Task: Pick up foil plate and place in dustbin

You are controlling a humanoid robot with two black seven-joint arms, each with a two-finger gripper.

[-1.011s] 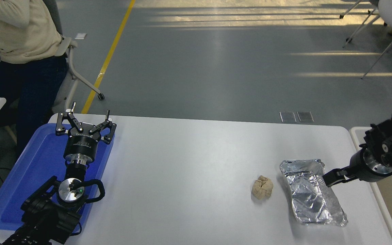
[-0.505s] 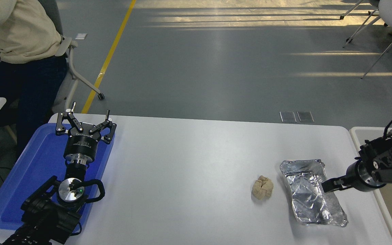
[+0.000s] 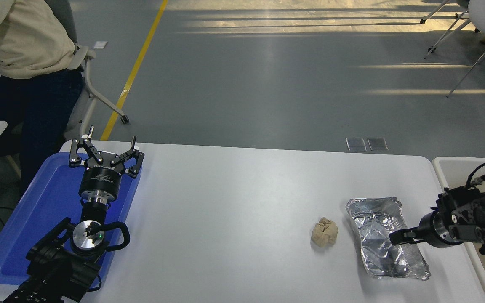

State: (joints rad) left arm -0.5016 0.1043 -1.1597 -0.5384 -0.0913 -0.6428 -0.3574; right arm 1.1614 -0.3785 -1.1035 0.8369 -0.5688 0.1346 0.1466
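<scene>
The foil plate [image 3: 375, 221], shiny and crinkled, lies flat on the white table [image 3: 234, 210] near its right front. My right gripper [image 3: 397, 238] comes in from the right edge and sits low over the plate's right half, at or just inside its rim. Whether it is open or shut does not show from this angle. The dustbin [image 3: 448, 167], off-white with a rounded rim, stands just past the table's right edge, partly hidden behind my right arm. My left gripper [image 3: 104, 148] is parked open over the blue tray at the left.
A crumpled tan paper ball [image 3: 325, 232] lies just left of the foil plate. A blue tray [image 3: 36, 210] lies at the table's left under my left arm. A person sits on a chair at the far left.
My right gripper has moved toward the table's front and a little left, lower over the foil plate. The plate, the paper ball and the left arm have not moved.
</scene>
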